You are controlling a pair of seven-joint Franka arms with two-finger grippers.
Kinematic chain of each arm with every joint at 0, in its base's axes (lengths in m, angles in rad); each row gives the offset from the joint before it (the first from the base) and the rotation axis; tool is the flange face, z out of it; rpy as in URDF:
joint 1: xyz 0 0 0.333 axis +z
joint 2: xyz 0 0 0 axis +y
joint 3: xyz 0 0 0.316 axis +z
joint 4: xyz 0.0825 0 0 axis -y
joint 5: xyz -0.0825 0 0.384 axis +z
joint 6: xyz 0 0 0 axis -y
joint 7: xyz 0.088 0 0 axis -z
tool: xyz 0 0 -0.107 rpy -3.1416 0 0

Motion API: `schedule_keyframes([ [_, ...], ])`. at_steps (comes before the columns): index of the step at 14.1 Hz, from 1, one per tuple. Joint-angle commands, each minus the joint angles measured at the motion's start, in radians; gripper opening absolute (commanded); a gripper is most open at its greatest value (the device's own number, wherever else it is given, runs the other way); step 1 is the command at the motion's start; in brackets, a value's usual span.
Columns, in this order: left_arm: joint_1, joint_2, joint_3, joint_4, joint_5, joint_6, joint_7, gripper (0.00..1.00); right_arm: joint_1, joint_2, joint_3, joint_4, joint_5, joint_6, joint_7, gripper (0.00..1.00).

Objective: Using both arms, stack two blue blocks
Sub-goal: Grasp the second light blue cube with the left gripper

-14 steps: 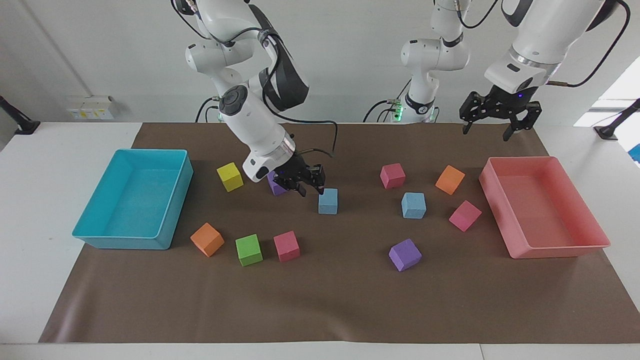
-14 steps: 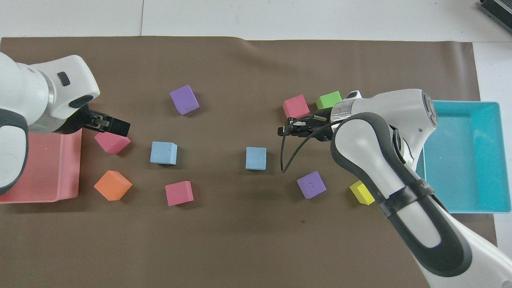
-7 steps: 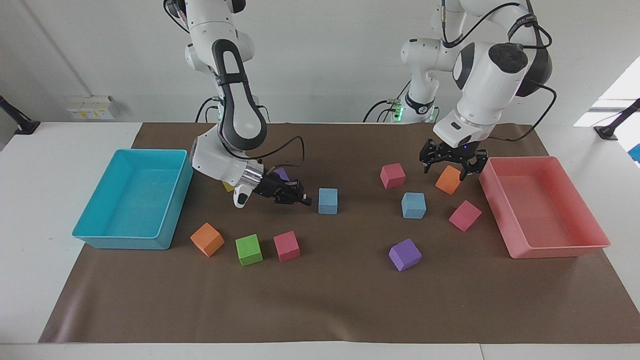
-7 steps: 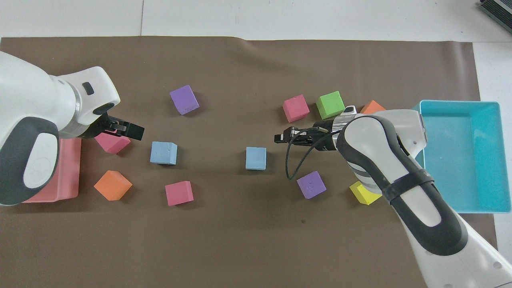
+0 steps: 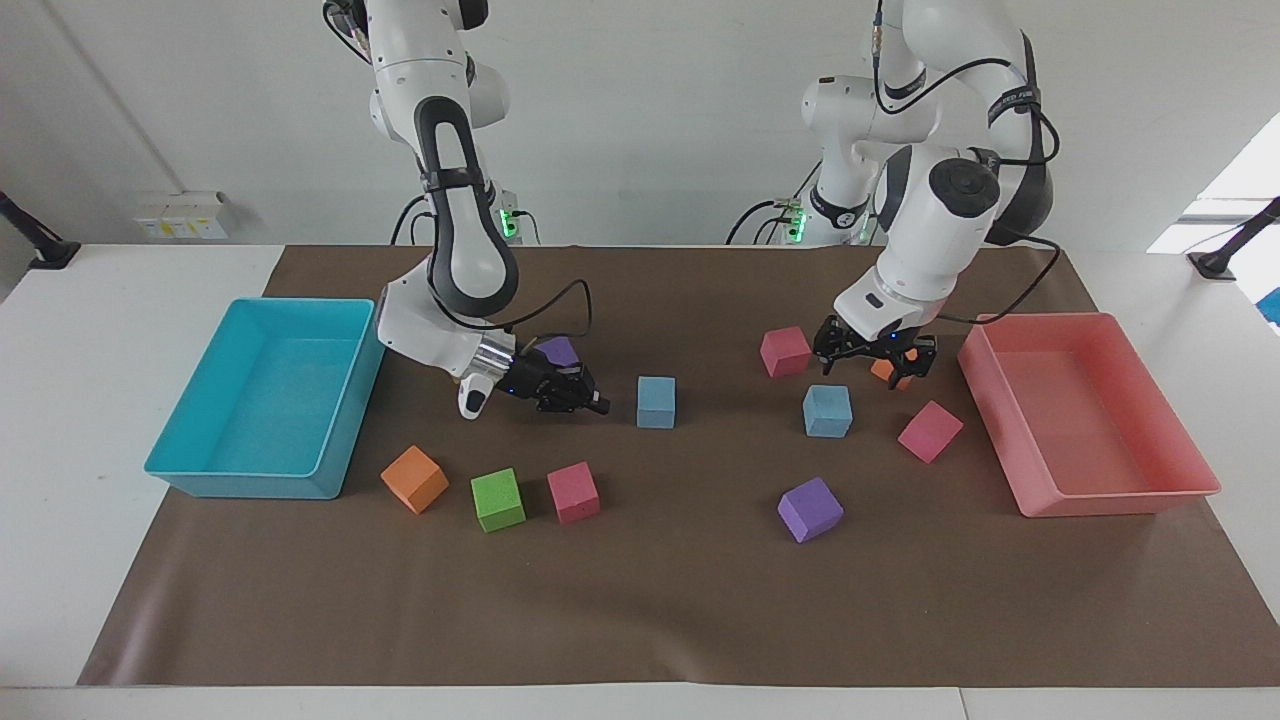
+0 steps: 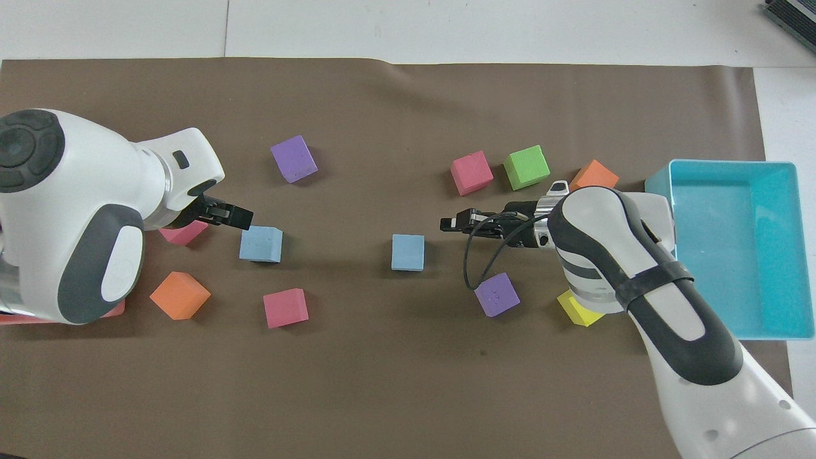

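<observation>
Two light blue blocks lie apart on the brown mat: one near the middle point(image 5: 656, 402) point(image 6: 408, 252), one toward the left arm's end point(image 5: 827, 411) point(image 6: 261, 244). My left gripper point(image 5: 873, 366) point(image 6: 240, 220) is open and empty. It hangs some way above the mat, close to that second blue block, and partly hides an orange cube point(image 5: 882, 370). My right gripper point(image 5: 597, 405) point(image 6: 447, 223) slants downward, low over the mat. It points at the middle blue block with a small gap to it.
A turquoise tray point(image 5: 260, 485) point(image 6: 790, 255) stands at the right arm's end, a pink tray point(image 5: 1110, 495) at the left arm's end. Purple point(image 5: 810, 508) point(image 6: 496, 294), pink point(image 5: 573, 492) point(image 5: 930, 431), green point(image 5: 497, 499), orange point(image 5: 414, 479) and yellow point(image 6: 577, 309) cubes are scattered about.
My left gripper came down from high over the mat toward its blue block. My right gripper dropped, tilted a little toward level and came a little nearer to the middle blue block.
</observation>
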Motion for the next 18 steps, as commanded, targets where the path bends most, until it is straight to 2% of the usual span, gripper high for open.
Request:
schedule_keyframes([
  [1, -0.022, 0.026, 0.017, -0.035, -0.003, 0.06, -0.034, 1.0, -0.01, -0.016, 0.008, -0.037, 0.037, 0.004, -0.054, 0.0],
  [6, -0.031, 0.029, 0.017, -0.118, -0.003, 0.127, -0.039, 1.0, -0.001, -0.023, 0.008, -0.054, 0.041, 0.031, -0.044, 0.0],
  [9, -0.035, 0.026, 0.017, -0.156, -0.003, 0.166, -0.057, 1.0, 0.01, -0.001, 0.009, -0.052, 0.041, 0.041, -0.052, 0.0],
  [18, -0.024, 0.031, 0.017, -0.195, -0.003, 0.19, -0.055, 1.0, 0.012, 0.003, 0.009, -0.045, 0.041, 0.052, -0.052, 0.0],
])
